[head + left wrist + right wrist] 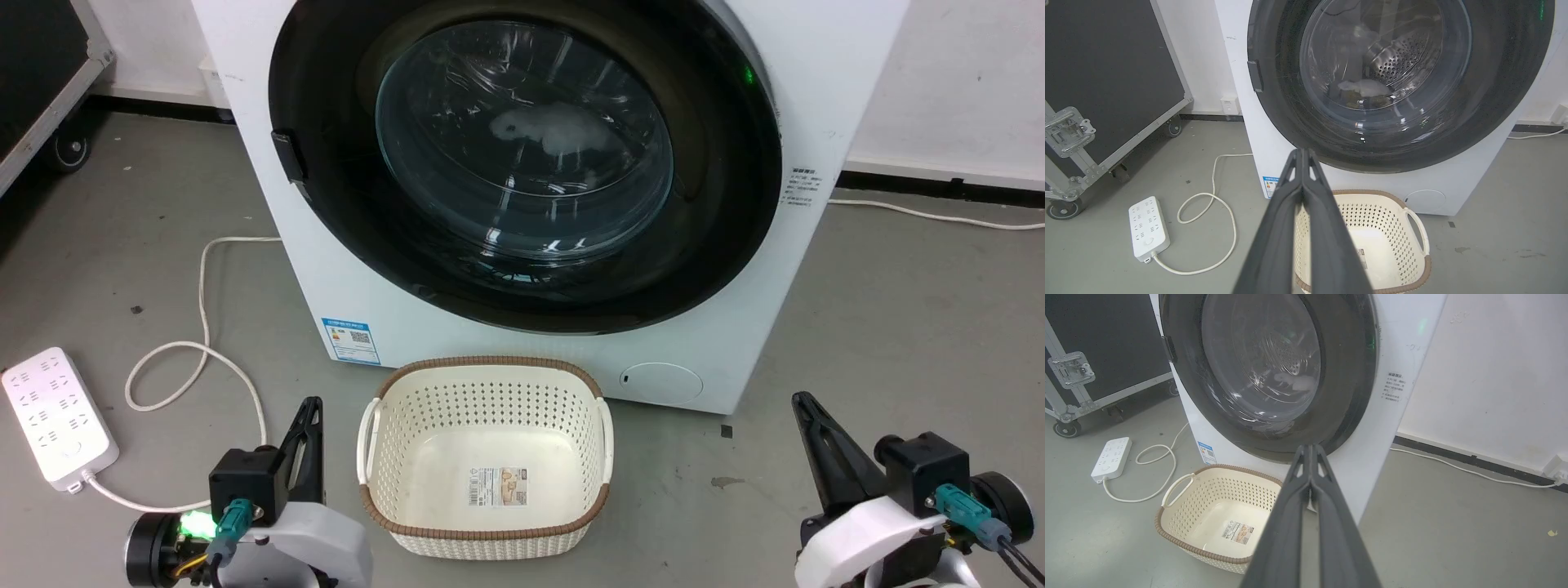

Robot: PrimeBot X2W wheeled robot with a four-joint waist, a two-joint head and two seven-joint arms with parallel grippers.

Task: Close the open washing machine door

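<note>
Shut: washing machine door (522, 163) flush in the washing machine (824, 73) front | left gripper (311, 406), right gripper (802, 402) — fingers pressed together, empty, low before the machine | basket (486, 362) — floor, just before the machine

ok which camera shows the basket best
The head view: the whole basket shows from above, nothing covering it. In the left wrist view the left claw hides its left side; in the right wrist view the right claw covers its right corner.

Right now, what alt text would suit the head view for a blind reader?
A white washing machine, its round black door looking shut, stands behind a cream basket. The left hand and right hand rest shut at the bottom corners.
</note>
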